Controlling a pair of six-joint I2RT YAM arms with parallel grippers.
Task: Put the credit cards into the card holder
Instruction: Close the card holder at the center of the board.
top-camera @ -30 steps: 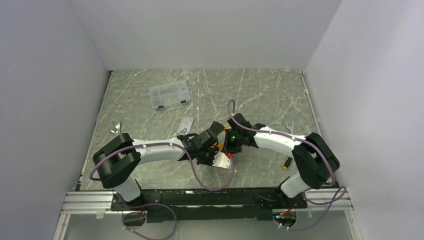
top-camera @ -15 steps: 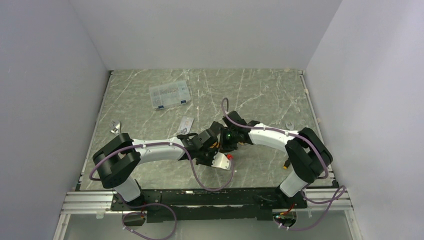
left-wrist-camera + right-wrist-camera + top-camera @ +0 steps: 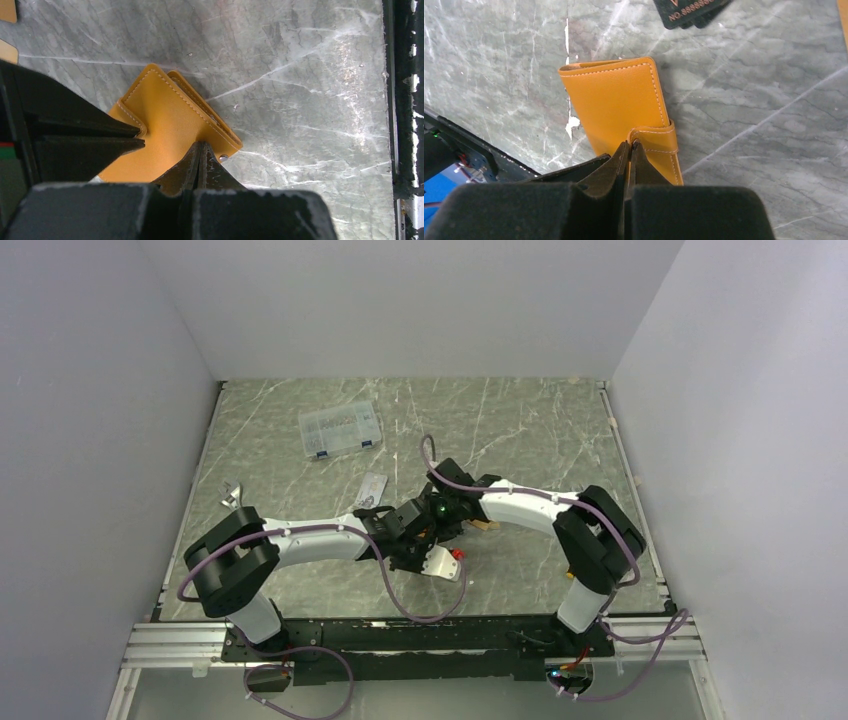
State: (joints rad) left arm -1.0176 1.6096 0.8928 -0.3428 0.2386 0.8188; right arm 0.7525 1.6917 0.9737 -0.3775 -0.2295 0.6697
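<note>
Holder [image 3: 616,105] lies folded mid-bench, toward the near edge. Left fingers [image 3: 194,162], closed, rest on its snap corner; right fingers [image 3: 621,160], closed, meet the tab [image 3: 655,141]. Pin firmly and pry the tab up slowly, without sliding it onto the black card [image 3: 689,10] nearby

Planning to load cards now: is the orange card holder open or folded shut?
Folded shut: in the right wrist view the card holder lies closed, its tab wrapped over the cover.

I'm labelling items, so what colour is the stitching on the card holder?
Whitish, against the orange card holder; clearest in the right wrist view.
</note>
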